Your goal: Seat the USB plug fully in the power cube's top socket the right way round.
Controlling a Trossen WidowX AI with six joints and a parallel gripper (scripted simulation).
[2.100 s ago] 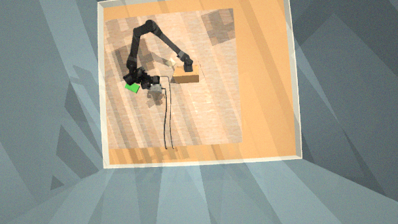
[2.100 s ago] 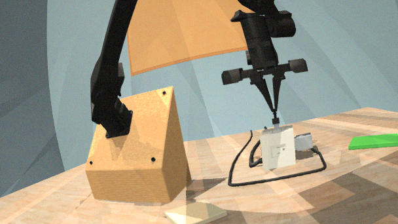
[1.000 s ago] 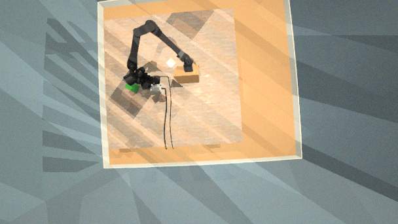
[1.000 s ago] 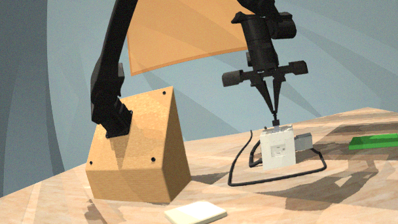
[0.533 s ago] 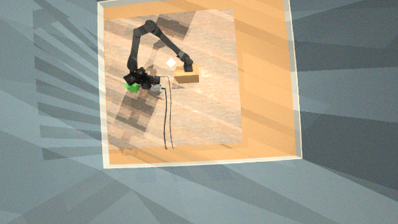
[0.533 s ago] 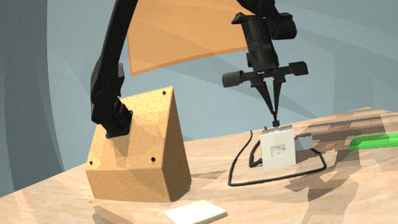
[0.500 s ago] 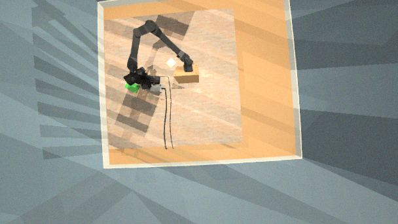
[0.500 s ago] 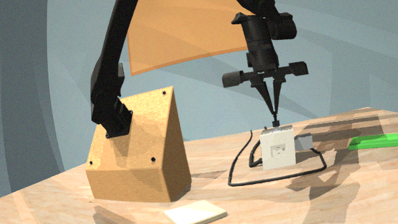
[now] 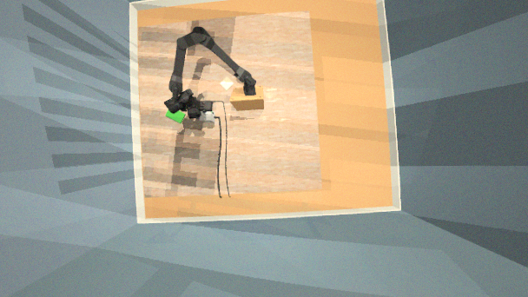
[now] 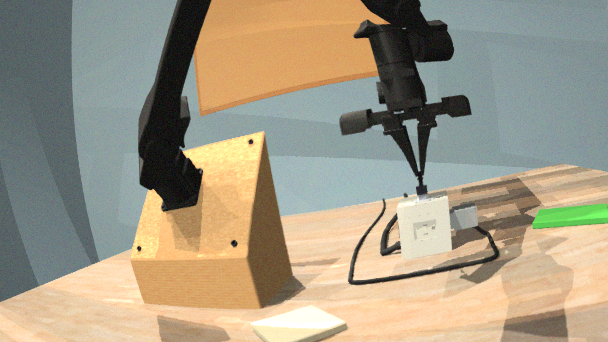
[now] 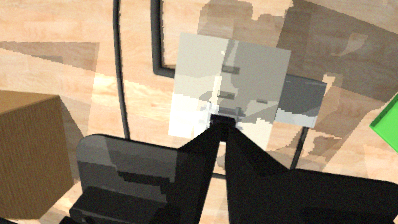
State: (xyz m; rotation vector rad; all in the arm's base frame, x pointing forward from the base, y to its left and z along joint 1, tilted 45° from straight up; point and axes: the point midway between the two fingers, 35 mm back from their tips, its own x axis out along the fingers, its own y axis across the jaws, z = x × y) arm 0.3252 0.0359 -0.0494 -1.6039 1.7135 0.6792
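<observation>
My pincer (image 9: 194,114) (image 10: 420,176) (image 11: 223,133) pinches the plug (image 10: 422,190) (image 11: 223,120) at the near edge of the cube's (image 9: 208,117) (image 10: 425,230) (image 11: 197,65) top, so I should keep it in line with the socket, moving gently without tipping the cube.

From where I stood, the top view looked steeply down from high above the table (image 9: 278,165), far enough to take in all of its edges and the surroundings. The exterior view was nearer and lower; it faced across the table at a slant, with the wooden block (image 9: 247,102) (image 10: 210,282) (image 11: 30,155) large at its left. The wrist view was the closest one, and it looked past the gripper's fingers down on the top of the white cube (image 9: 208,116) (image 10: 426,227) (image 11: 255,65). The exterior and wrist views shared this cube, one seeing its front, the other its top. The green piece (image 9: 175,115) (image 10: 570,216) (image 11: 390,122) was in all three views.
</observation>
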